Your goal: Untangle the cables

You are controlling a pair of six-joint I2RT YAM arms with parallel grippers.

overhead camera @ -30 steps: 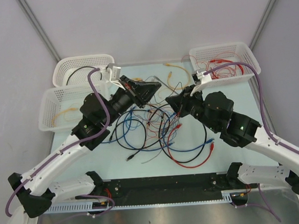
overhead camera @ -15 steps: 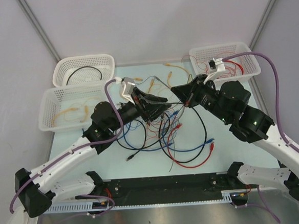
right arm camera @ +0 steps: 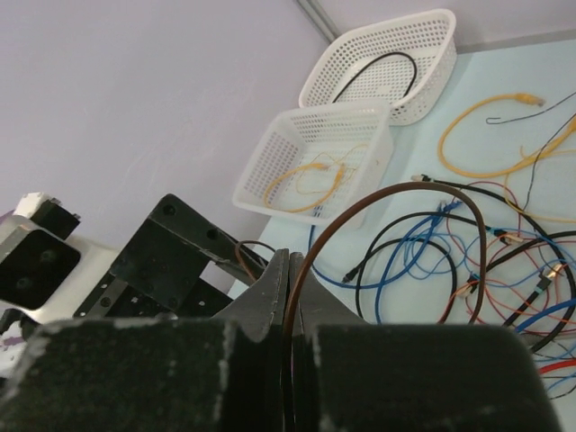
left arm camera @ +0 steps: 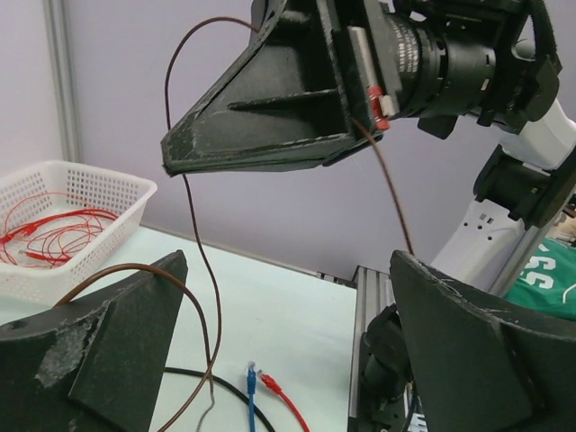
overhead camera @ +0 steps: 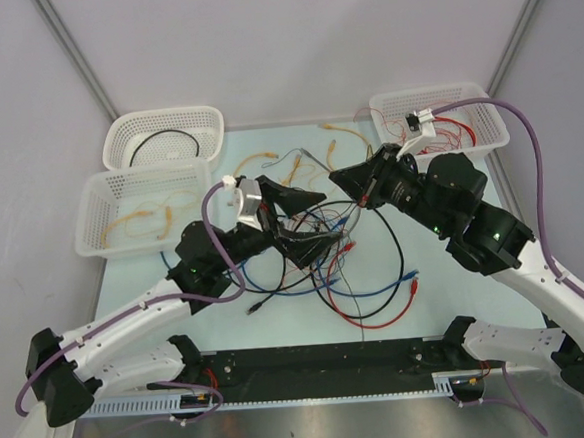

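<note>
Brown wire [right arm camera: 405, 187] pinched in the right gripper [right arm camera: 290, 265]'s closed jaws, strung between the left gripper [left arm camera: 288, 261]'s wide-apart jaws above the cable tangle [overhead camera: 325, 267] on the table [overhead camera: 438, 299]; might cinch that knot tighter if pulled hard.

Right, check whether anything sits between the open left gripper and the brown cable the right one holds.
Nothing visible does: the brown cable hangs from the shut right gripper straight into the gap between the open fingers of the left gripper.

Pale lilac walls [overhead camera: 289, 39], light blue table [overhead camera: 276, 138]
</note>
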